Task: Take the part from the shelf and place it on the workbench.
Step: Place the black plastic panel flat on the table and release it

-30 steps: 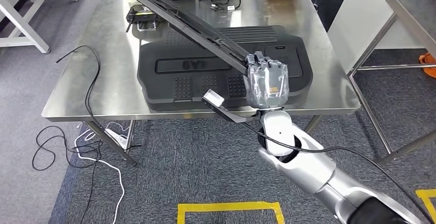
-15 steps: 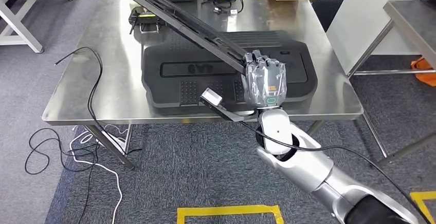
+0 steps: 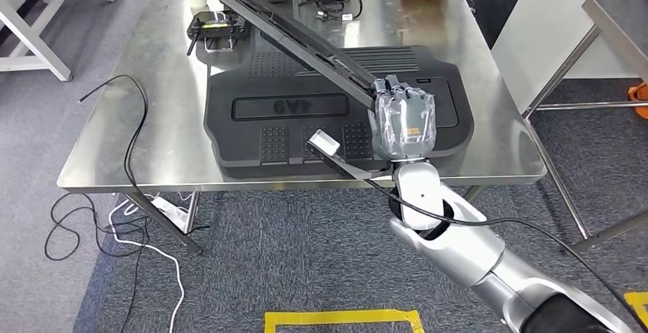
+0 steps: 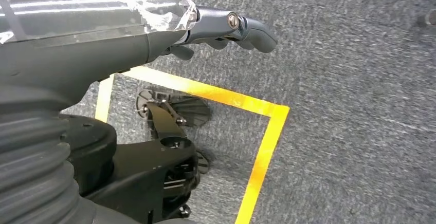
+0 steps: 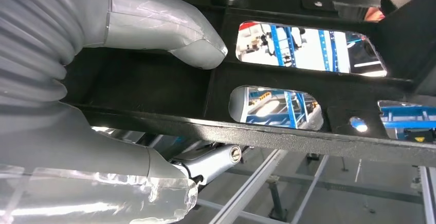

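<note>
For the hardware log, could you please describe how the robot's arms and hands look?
The right arm is silver with a white wrist section, and a black cable runs alongside it. The right hand is grey, wrapped in clear plastic film. The left hand has a grey ribbed cover, film wrapping and darker fingers.

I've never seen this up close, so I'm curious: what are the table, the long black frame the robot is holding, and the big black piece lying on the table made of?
The table looks like brushed stainless steel: grey, with soft reflections. The long black frame in the right hand seems metal with a grainy matte black coating and punched openings, though moulded plastic is possible. The big black piece looks like moulded matte plastic, with ribbed and gridded patches.
</note>
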`<action>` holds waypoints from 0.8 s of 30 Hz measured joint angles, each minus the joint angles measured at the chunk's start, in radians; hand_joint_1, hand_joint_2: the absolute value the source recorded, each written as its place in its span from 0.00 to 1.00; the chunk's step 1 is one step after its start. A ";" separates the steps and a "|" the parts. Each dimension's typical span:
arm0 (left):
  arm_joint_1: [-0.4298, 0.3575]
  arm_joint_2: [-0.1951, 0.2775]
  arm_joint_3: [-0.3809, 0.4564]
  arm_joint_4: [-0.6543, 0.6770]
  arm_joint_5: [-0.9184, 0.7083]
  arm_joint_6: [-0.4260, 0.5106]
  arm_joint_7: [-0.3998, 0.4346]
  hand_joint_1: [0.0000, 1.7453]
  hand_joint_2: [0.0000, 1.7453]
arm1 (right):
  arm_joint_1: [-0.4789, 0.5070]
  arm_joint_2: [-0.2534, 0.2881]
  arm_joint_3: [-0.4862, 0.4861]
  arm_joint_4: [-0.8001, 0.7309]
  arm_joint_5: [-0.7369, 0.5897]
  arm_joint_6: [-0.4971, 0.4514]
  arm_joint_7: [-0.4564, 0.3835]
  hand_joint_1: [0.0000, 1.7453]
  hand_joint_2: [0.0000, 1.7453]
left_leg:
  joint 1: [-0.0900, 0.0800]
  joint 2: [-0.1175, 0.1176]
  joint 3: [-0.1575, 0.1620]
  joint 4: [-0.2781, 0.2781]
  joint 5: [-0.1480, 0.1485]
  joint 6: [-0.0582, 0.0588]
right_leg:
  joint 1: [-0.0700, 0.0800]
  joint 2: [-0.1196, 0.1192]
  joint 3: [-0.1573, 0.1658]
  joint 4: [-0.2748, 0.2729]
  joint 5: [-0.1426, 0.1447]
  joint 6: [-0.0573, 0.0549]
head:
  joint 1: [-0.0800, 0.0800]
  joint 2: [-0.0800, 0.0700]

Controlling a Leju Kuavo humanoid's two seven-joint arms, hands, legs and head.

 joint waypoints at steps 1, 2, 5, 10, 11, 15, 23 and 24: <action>0.000 0.000 0.000 0.000 0.000 0.000 0.000 0.00 1.00 | 0.000 0.000 0.000 0.000 0.000 -0.001 0.000 1.00 1.00 | 0.002 0.000 -0.027 0.058 -0.026 -0.004 | 0.000 -0.001 0.003 0.000 -0.002 -0.004 | -0.003 0.000; 0.001 0.000 0.000 0.000 0.000 0.000 0.000 0.00 1.00 | 0.000 0.000 0.000 0.000 -0.001 -0.002 0.000 1.00 1.00 | 0.003 0.001 -0.063 0.125 -0.052 -0.007 | 0.000 -0.002 0.006 0.000 -0.005 -0.008 | -0.005 0.000; 0.004 0.000 0.000 0.000 0.000 0.000 0.000 0.00 1.00 | 0.001 0.000 0.000 0.000 -0.002 -0.005 0.000 1.00 1.00 | 0.004 0.001 -0.121 0.207 -0.045 -0.006 | 0.002 -0.001 0.017 0.000 -0.015 -0.014 | -0.007 0.000; 0.003 0.002 0.000 0.000 0.001 0.001 0.000 0.00 1.00 | 0.001 0.000 0.000 0.001 -0.007 -0.013 0.000 1.00 1.00 | -0.008 -0.001 -0.027 -0.043 0.085 0.021 | 0.005 0.001 0.042 -0.001 -0.034 0.000 | -0.010 0.000; 0.003 0.003 0.000 0.000 0.002 0.002 0.001 0.00 1.00 | 0.000 0.000 0.000 0.001 -0.009 -0.015 0.000 1.00 1.00 | -0.011 -0.001 -0.024 -0.049 0.081 0.023 | 0.006 0.001 0.042 -0.003 -0.035 0.004 | -0.010 0.000; 0.003 0.003 0.001 0.000 0.007 0.009 0.002 0.00 1.00 | -0.001 0.000 0.000 0.002 -0.015 -0.017 -0.001 1.00 1.00 | -0.006 -0.002 -0.011 -0.073 0.081 0.027 | 0.009 -0.001 0.056 -0.018 -0.036 0.006 | -0.007 0.000; 0.004 0.003 0.001 0.000 0.001 0.035 0.006 0.00 1.00 | -0.004 0.000 0.000 0.003 -0.018 -0.022 -0.001 1.00 1.00 | -0.008 -0.004 -0.008 -0.073 0.077 0.030 | 0.009 -0.002 0.070 -0.038 -0.032 0.003 | -0.004 0.000; 0.004 0.003 0.001 0.000 0.000 0.035 0.005 0.00 1.00 | -0.004 0.000 0.000 0.003 -0.018 -0.023 -0.001 1.00 1.00 | -0.008 -0.004 -0.008 -0.073 0.077 0.030 | 0.009 -0.002 0.070 -0.039 -0.032 0.004 | -0.004 0.000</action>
